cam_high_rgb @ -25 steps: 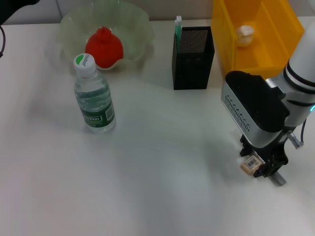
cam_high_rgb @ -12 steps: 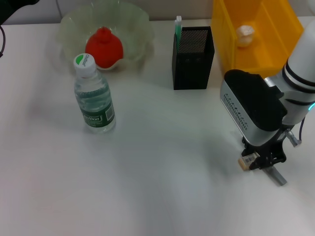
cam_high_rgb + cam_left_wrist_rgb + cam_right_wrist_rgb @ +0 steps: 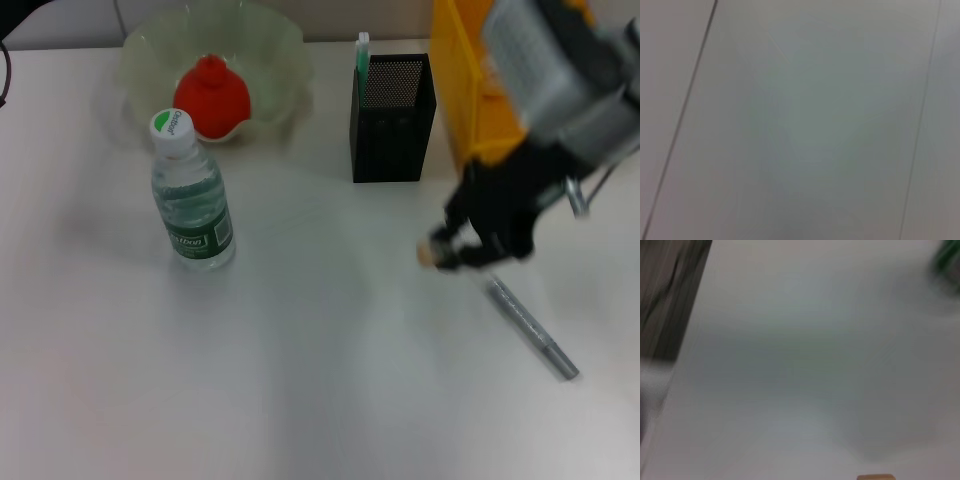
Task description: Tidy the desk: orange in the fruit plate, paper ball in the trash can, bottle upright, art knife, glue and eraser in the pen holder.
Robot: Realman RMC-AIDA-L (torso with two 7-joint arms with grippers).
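While gripping the eraser (image 3: 432,251), right hand (image 3: 470,245) hangs above desk (image 3: 300,350).

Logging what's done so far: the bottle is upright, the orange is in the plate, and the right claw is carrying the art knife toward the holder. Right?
One thing is off. In the head view the right claw holds the eraser, not the knife, which lies on the desk beside it. The bottle is upright and the orange is in the plate.
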